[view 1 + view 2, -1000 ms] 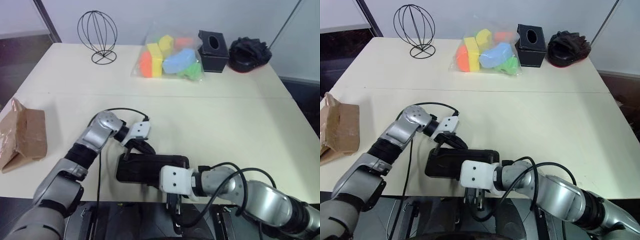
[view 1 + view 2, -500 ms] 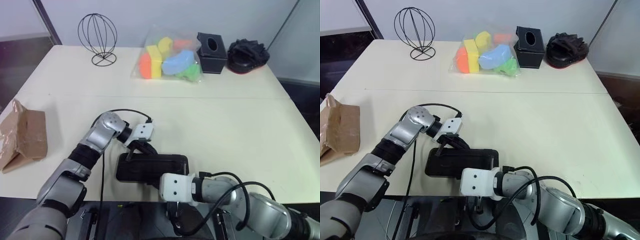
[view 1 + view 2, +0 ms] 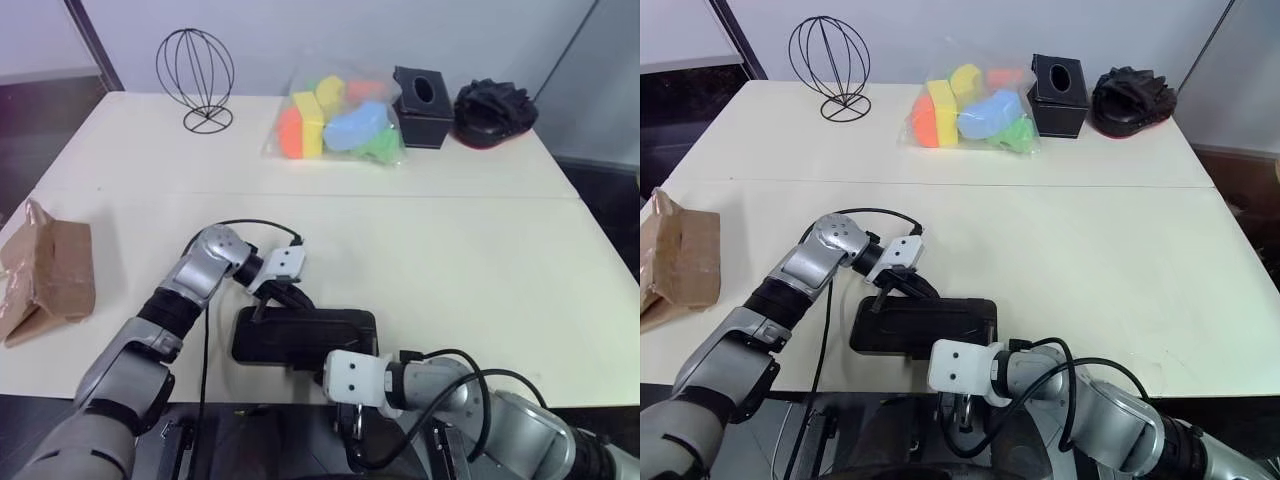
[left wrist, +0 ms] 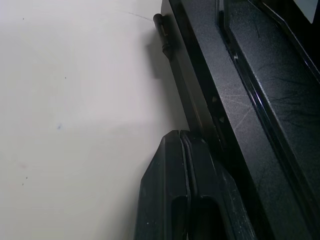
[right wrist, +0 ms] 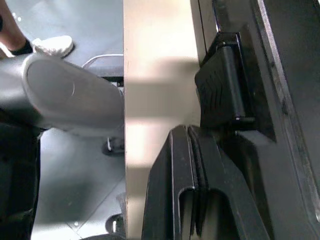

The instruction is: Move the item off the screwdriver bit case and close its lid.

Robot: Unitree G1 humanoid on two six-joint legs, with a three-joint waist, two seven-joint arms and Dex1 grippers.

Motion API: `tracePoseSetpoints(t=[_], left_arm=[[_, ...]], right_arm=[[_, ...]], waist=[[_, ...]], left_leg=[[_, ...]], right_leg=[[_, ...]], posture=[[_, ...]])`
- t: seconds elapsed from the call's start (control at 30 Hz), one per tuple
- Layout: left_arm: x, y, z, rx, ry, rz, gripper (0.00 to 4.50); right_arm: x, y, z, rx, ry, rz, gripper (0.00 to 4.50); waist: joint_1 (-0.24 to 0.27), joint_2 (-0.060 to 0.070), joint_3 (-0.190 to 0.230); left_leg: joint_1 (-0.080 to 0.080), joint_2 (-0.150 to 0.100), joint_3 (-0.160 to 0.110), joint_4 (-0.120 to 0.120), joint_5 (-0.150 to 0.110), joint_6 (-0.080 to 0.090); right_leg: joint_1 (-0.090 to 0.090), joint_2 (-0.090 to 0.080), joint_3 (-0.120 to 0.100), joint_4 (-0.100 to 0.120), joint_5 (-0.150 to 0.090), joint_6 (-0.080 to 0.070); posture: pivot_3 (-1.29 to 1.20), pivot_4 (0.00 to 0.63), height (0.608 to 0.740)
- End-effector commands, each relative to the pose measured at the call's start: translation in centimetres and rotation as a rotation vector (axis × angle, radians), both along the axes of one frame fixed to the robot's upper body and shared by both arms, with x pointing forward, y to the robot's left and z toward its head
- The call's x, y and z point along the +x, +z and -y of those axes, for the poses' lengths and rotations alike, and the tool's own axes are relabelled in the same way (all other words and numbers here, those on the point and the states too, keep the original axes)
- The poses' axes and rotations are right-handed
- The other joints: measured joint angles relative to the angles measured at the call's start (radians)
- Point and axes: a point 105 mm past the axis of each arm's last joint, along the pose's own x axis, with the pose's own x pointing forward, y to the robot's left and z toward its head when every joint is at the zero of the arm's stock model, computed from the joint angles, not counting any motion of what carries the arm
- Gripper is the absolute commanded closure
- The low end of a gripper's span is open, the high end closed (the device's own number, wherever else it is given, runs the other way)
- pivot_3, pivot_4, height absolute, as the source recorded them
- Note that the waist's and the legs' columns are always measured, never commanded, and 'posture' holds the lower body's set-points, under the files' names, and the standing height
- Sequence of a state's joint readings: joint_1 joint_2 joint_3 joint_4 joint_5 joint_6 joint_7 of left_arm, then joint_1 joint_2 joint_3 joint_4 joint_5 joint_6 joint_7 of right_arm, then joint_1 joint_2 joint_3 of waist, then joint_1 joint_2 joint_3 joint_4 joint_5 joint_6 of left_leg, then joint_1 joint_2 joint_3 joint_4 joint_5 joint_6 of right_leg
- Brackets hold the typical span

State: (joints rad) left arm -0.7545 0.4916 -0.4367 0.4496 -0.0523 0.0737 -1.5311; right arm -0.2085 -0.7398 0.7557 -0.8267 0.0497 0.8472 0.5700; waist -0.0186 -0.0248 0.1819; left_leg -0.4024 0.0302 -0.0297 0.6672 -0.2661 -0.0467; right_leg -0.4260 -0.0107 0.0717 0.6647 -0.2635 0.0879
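The right tool (image 3: 352, 425) is just above the worktop's (image 3: 480, 260) near edge, its tips beside the case. The brown paper bag (image 3: 675, 262) is cut off at the left. The case's (image 3: 305, 336) contents cannot be made out.

Both arms are clad in rounded silver-grey metallic shells joined by black segments. A white boxy wrist block with two small dark screw holes is carried on each arm. Thin black cables are looped from forearm to wrist. Each black two-fingered pincer, the left pincer (image 4: 182, 200) and right pincer (image 5: 197, 200), is formed of moulded matte plastic
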Motion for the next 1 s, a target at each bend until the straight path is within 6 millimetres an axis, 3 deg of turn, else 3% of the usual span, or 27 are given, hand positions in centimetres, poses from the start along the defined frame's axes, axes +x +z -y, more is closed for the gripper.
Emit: tracePoseSetpoints(t=[0.03,0.5,0.63,0.9,1.0], left_arm=[[0.2,0.3,-0.5,0.010,0.004,0.022,4.50],[-0.3,-0.1,-0.1,0.006,-0.008,0.008,4.50],[-1.1,-0.3,0.0,0.013,-0.034,-0.026,4.50],[-3.3,-1.1,-0.2,0.035,-0.090,-0.086,4.50],[-3.5,-1.3,-0.1,0.038,-0.088,-0.090,4.50]], right_arm=[[0.1,0.0,0.2,-0.003,-0.018,0.012,4.47],[1.2,0.2,-1.1,0.037,-0.045,0.078,4.47],[4.4,0.1,-0.6,0.014,-0.195,0.192,4.47],[6.9,0.8,0.3,0.007,-0.323,0.302,4.47],[6.9,1.0,0.3,0.014,-0.328,0.296,4.47]], waist=[[-0.001,0.000,0.000],[-0.002,0.000,0.000],[-0.006,-0.001,0.000],[-0.028,0.000,-0.001],[-0.027,0.000,-0.001]], left_leg=[[0.000,0.000,0.000,0.000,0.000,0.000],[0.000,0.000,0.000,0.000,0.000,0.000],[0.001,0.001,0.000,0.000,0.000,0.000],[0.003,0.001,0.000,-0.001,0.000,0.000],[0.004,0.001,0.000,-0.002,0.000,0.000]], right_leg=[[0.000,0.000,0.000,0.000,0.000,0.000],[0.000,0.000,0.000,0.000,0.000,0.000],[0.000,0.001,0.000,0.001,0.000,0.000],[0.000,0.001,0.000,0.001,0.000,0.000],[0.001,0.001,0.000,0.002,0.000,-0.001]], posture=[[0.00,0.150,0.737],[0.00,0.150,0.737],[0.00,0.150,0.737],[0.00,0.150,0.737],[0.00,0.150,0.737]])
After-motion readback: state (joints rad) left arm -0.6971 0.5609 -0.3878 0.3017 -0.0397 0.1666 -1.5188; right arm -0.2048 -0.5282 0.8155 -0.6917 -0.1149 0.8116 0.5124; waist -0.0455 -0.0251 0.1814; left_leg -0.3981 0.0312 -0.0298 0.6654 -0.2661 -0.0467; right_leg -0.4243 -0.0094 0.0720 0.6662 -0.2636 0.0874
